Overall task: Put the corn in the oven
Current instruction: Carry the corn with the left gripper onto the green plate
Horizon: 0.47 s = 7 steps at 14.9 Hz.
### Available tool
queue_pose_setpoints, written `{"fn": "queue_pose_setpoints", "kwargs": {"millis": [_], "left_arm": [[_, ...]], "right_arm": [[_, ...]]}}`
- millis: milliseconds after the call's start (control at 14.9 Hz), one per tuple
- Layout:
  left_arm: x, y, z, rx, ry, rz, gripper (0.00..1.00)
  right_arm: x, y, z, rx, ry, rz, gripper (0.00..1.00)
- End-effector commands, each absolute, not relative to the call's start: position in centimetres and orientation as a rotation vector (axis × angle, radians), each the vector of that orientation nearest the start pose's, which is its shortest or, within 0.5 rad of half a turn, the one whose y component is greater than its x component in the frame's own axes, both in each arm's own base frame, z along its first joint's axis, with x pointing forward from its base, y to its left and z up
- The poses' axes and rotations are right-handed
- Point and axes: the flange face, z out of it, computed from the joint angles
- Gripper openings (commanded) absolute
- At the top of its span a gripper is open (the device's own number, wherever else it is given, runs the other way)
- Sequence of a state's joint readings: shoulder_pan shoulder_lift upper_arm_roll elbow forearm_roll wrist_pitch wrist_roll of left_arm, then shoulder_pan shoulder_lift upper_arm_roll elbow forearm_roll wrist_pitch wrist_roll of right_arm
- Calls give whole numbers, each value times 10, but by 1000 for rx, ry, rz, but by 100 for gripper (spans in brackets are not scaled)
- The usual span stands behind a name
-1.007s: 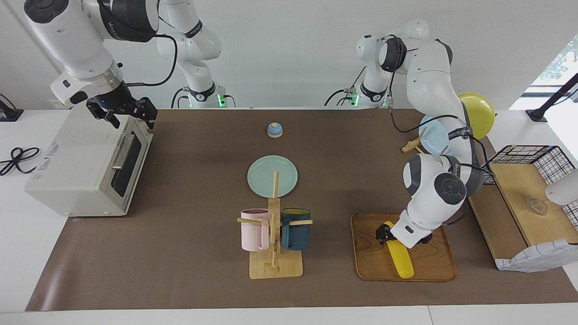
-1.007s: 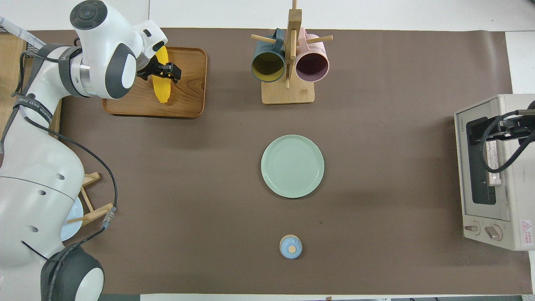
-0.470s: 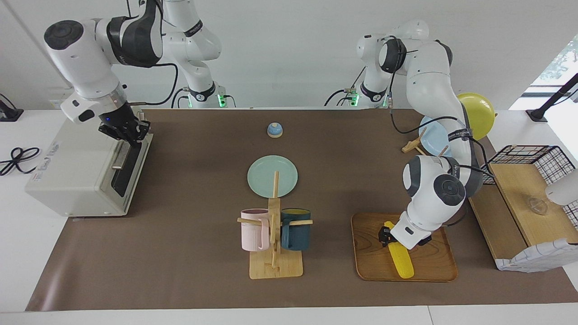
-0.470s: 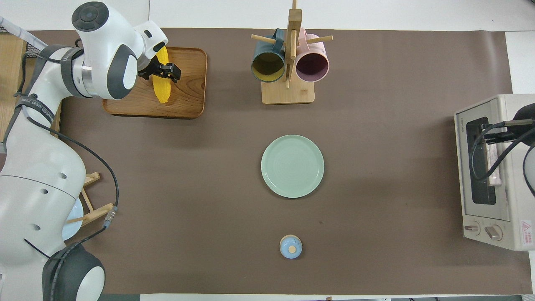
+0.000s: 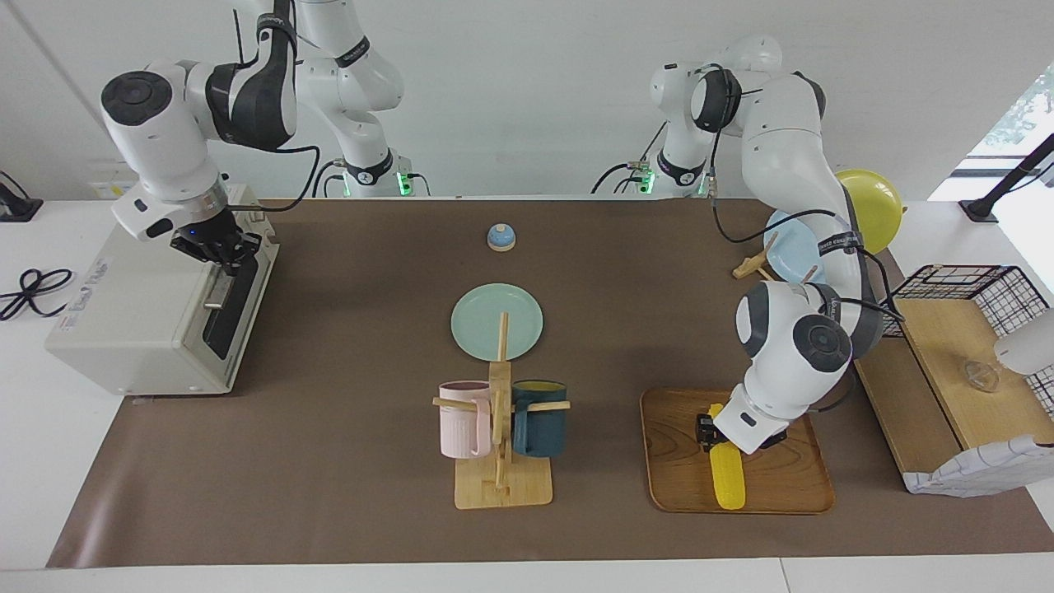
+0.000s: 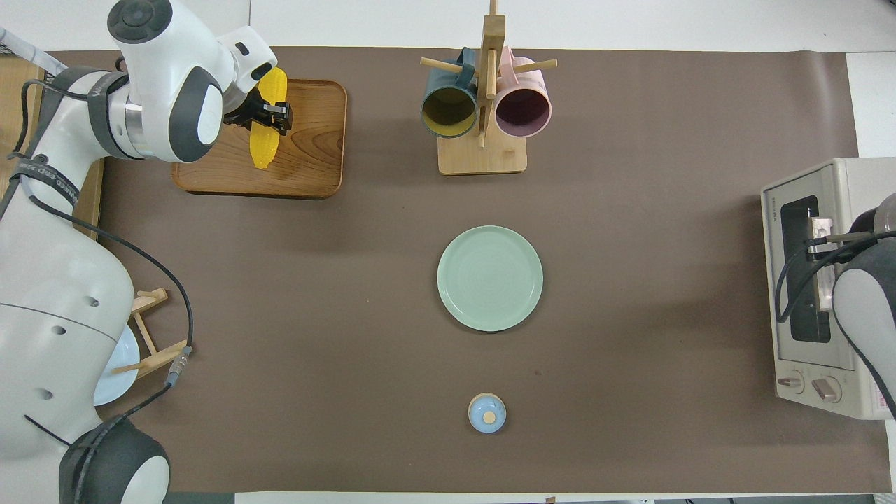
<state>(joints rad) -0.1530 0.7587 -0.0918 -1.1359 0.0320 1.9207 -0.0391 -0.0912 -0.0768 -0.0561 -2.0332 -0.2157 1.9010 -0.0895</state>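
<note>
Yellow corn (image 5: 727,478), one cob, over the wooden tray (image 5: 675,461) at the left arm's end of the table; whether it touches the tray I cannot tell. Left gripper (image 5: 710,431) is clamped on the cob near its upper end, fingers closed across it.

One oven (image 5: 140,309) at the right arm's end, well apart from the tray, door up and closed. Right gripper (image 5: 221,249) sits at the top of the oven door on the silver bar handle (image 5: 221,282), fingertips together on it.

Between tray and oven:
- one mug rack (image 5: 501,445) beside the tray, toward the oven, carrying two mugs: one pink (image 5: 463,428), one dark blue (image 5: 539,416)
- one green plate (image 5: 496,321), nearer the robots than the rack
- one small blue lidded pot (image 5: 501,237), nearer the robots again

By the left arm, nearer the robots than the tray: one pale blue plate (image 5: 789,251) on a wooden stand, one yellow balloon (image 5: 873,206) next to it.
</note>
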Motion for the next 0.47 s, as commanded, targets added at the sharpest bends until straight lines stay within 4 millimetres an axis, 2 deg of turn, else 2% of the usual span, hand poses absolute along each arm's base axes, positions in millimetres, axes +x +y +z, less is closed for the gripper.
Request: {"fn": "queue_pose_setpoints", "kwargs": {"millis": [0, 67, 201, 403], "left_arm": [[679, -165, 437, -3156, 231, 50, 0], [658, -171, 450, -3166, 188, 67, 0], [604, -199, 476, -3196, 127, 98, 0], [537, -261, 491, -3199, 15, 127, 0]], "right_arm": [[511, -99, 467, -3344, -63, 142, 0], [510, -100, 467, -3347, -71, 147, 0], [509, -102, 463, -3345, -125, 166, 0], [508, -106, 462, -3338, -189, 168, 0]]}}
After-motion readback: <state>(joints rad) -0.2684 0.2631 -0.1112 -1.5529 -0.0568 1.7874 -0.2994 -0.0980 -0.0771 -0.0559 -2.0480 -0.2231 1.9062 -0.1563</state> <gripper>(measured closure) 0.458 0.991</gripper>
